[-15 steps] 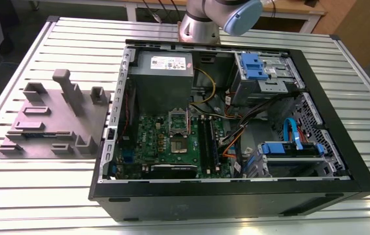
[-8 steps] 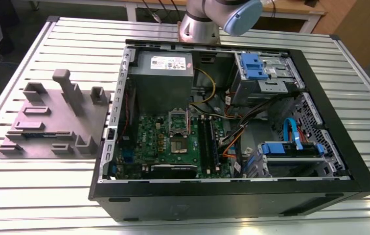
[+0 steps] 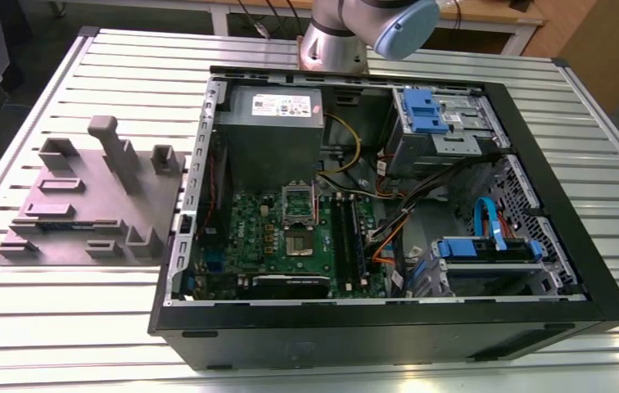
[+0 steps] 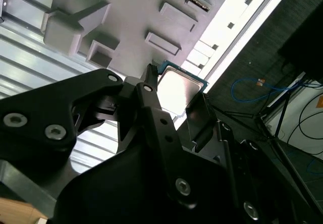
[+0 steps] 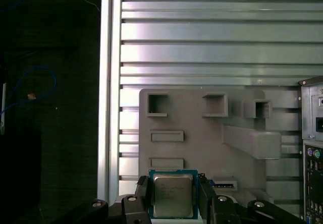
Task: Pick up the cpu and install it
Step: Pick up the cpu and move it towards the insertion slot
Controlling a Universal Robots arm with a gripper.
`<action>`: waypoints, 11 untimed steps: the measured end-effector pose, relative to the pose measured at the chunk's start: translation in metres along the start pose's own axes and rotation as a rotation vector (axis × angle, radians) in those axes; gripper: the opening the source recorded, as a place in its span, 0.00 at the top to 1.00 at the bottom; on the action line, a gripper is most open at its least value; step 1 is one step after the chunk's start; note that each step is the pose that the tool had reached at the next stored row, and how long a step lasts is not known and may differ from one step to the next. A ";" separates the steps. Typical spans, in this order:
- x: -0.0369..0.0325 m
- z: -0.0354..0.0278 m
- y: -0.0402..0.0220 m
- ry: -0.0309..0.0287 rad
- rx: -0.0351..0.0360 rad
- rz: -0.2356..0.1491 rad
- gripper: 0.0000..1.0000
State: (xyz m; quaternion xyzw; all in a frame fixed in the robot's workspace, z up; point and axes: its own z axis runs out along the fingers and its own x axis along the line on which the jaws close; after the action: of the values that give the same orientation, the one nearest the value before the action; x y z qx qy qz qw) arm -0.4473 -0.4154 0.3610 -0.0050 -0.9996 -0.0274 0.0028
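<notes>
The cpu (image 5: pixel 173 196), a small square chip with a shiny metal top and a green edge, sits between the two black fingers of my gripper (image 5: pixel 172 181), which is shut on it. In the second wrist view the cpu (image 4: pixel 180 85) shows again between the fingers (image 4: pixel 151 90), with the gripper (image 4: pixel 175 89) well above the grey slotted fixture (image 4: pixel 131 12). The green motherboard (image 3: pixel 277 246) lies inside the open computer case (image 3: pixel 528 164), its socket (image 3: pixel 300 214) uncovered near the board's middle.
The grey fixture (image 3: pixel 91 205) with upright posts stands on the slatted metal table (image 3: pixel 616 188), at the exterior view's left of the case. Inside the case are a grey power supply (image 3: pixel 271 123), blue drive bays (image 3: pixel 430 115), cables and memory sticks (image 3: pixel 348 237). The arm's base (image 3: pixel 342 41) rises behind the case.
</notes>
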 end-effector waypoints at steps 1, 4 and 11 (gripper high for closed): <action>0.0000 0.0000 0.0000 0.0000 0.0000 0.000 0.53; -0.0004 -0.0001 0.0000 0.0001 0.0000 0.000 0.53; -0.0003 -0.0015 0.0000 0.0000 0.0000 0.000 0.53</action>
State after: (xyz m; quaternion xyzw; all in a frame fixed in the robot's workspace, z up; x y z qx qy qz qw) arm -0.4470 -0.4155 0.3626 -0.0050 -0.9996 -0.0274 0.0029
